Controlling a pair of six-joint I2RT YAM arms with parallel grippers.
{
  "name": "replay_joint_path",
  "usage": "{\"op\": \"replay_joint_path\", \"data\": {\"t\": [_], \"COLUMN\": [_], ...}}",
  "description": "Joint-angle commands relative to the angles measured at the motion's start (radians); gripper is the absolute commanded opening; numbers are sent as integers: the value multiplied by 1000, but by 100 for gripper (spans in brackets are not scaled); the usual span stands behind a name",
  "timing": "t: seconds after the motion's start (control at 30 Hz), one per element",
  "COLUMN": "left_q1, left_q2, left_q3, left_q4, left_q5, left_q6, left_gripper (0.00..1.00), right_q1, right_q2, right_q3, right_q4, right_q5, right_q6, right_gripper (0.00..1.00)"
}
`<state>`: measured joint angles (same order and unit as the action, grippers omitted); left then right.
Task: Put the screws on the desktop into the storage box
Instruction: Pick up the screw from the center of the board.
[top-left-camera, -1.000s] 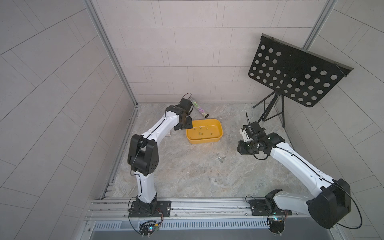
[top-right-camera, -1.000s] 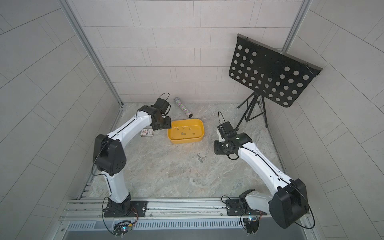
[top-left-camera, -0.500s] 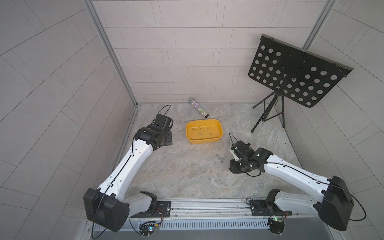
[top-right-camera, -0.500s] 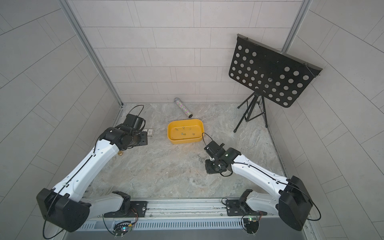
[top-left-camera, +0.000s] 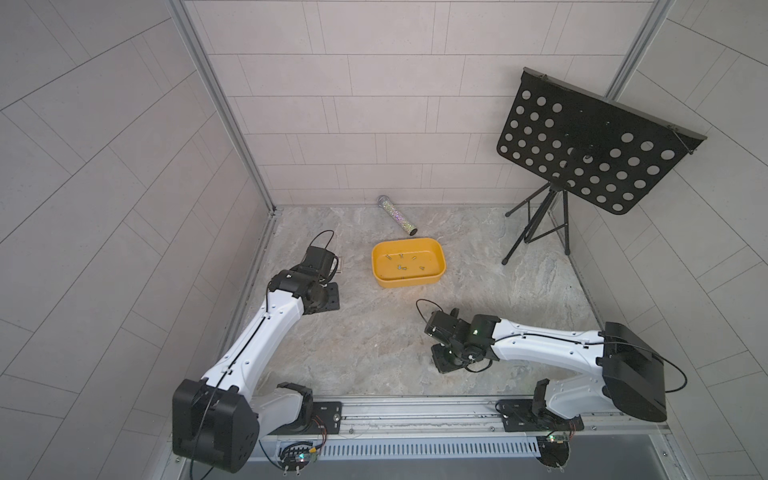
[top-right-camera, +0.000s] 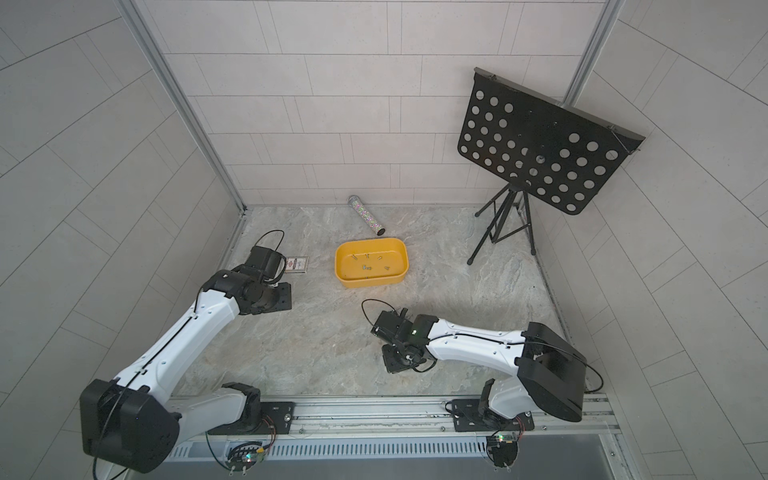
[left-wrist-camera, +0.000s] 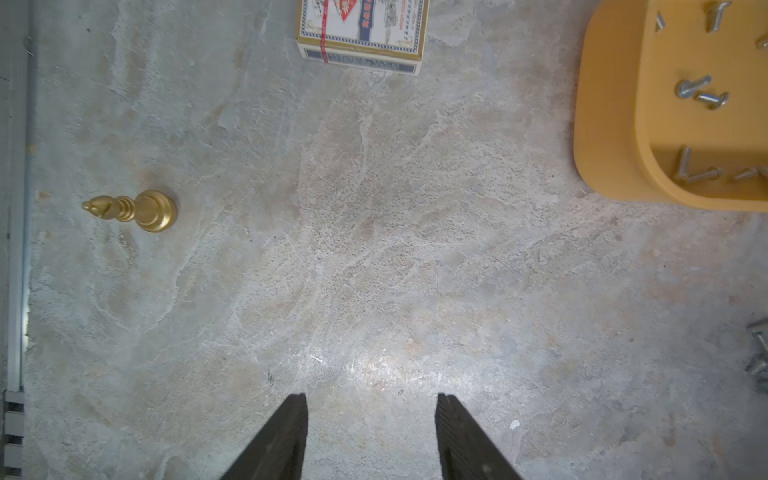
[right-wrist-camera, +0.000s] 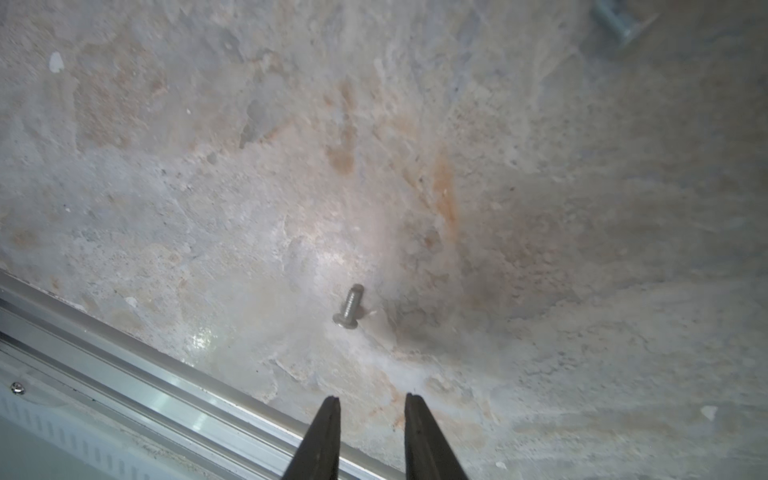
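Note:
The yellow storage box (top-left-camera: 409, 284) (top-right-camera: 371, 283) stands on the marble desktop (top-left-camera: 374, 345) with several silver screws (top-left-camera: 400, 262) lying in it. My left gripper (left-wrist-camera: 371, 401) hangs open over bare desktop, left of the box (left-wrist-camera: 606, 104); a few loose screws (left-wrist-camera: 758, 345) show at that view's edge. My right gripper (right-wrist-camera: 371, 399) is open by a narrow gap with nothing between its fingers, low near the front rail. One screw (right-wrist-camera: 349, 307) lies on the desktop just ahead of its tips, another (right-wrist-camera: 611, 23) farther off.
A printed card box (left-wrist-camera: 361, 33) (top-right-camera: 297, 264) and a small gold bell-shaped piece (left-wrist-camera: 133, 210) lie near the left arm. A glittery tube (top-left-camera: 397, 215) lies behind the box. A black music stand (top-left-camera: 590, 153) fills the back right. An aluminium rail (right-wrist-camera: 124, 374) edges the front.
The left arm has swung back from the box towards the left wall and its jaws have narrowed a little. The right arm has moved towards the front rail, over a lone screw.

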<state>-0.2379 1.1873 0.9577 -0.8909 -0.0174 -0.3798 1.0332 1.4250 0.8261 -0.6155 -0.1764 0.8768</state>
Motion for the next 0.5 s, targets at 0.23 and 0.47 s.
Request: {"op": "replay_joint_path", "data": {"t": [0.23, 0.47], "left_q1": [-9, -9], "left_q2": [-29, -16], "left_q3": [-62, -64], "left_q4": [24, 29], "left_q5": [68, 74], "left_q6": [15, 19], "left_gripper": [57, 57], "right_q1": [20, 28], "right_q2": [162, 219], "right_q3": [119, 162], "right_q4": [-8, -59], "right_q5": [21, 54], "right_q6": [2, -6], "right_gripper": [33, 34]}}
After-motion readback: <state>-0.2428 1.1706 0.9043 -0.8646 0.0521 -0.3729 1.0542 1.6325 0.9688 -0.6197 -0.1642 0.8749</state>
